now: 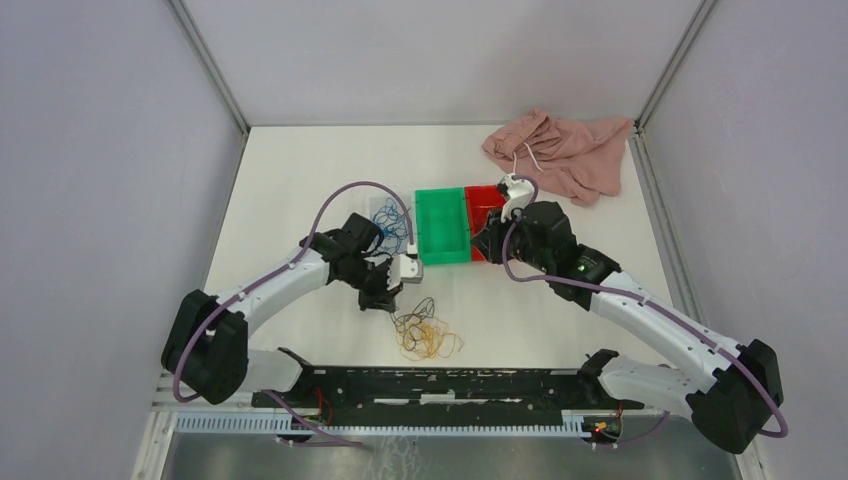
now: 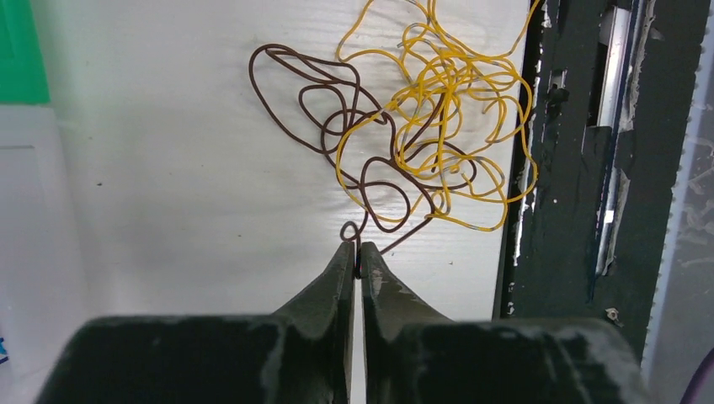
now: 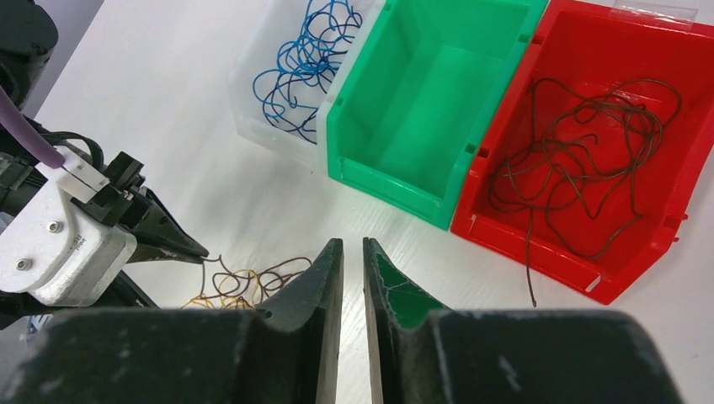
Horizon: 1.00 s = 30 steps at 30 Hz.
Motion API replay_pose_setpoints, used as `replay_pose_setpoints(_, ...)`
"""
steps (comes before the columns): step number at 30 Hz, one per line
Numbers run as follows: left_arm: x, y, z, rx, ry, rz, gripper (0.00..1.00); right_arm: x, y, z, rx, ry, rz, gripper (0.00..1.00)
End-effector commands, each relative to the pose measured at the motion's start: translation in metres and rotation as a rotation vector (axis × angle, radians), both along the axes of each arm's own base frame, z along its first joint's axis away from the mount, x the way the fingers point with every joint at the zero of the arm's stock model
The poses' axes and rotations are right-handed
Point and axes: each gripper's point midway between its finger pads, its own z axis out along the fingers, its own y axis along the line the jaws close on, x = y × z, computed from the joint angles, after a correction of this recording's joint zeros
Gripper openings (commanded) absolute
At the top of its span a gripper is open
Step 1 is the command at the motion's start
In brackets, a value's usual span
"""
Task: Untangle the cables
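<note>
Two tools, both with fingers nearly together. Left tool (image 2: 357, 251): tips clamped on one end of the dark brown cable (image 2: 337, 118), low over the desk (image 2: 168, 168). Right tool (image 3: 353, 244): slim gap between the fingers, nothing in it, poised above the desk just short of the bins.

Tangled cables (image 1: 427, 336) in a loose heap on the desk near the front edge, between the two arms; further wire in the bins behind.

Seen from the left wrist only: dark brown cable laced through the yellow cable (image 2: 446, 93), loops crossing in many places, yellow loops reaching the black rail (image 2: 572, 168) at the desk edge.

Seen best from the right wrist: bin contents. Clear bin (image 3: 246, 101) with the blue cable (image 3: 307, 55); green bin (image 3: 387, 181) just beside it, walls touching; red bin (image 3: 589, 42) on the other side of the green one, with a dark cable (image 3: 619, 126) heaped inside. Also the left tool from the side, tips down at the tangled cables.

Seen from above only: both arms whole; pink cloth (image 1: 560, 150) with white drawstring at the far right corner, well apart from the heap.
</note>
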Motion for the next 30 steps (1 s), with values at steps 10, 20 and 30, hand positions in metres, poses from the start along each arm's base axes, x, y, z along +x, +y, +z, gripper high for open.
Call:
replay_pose_setpoints(10,0.052,-0.025,0.115,-0.152,-0.274,0.113,0.03,-0.025,0.063,0.045,0.356,-0.034,0.291,0.51)
replay_pose_setpoints(20,0.032,-0.045,0.186,-0.351,-0.254,0.086,0.03,-0.038,0.096,0.062,0.44,-0.12,0.432,0.56)
replay_pose_setpoints(30,0.026,-0.05,0.208,-0.405,-0.25,0.081,0.03,-0.047,0.118,0.054,0.384,-0.14,0.436,0.55)
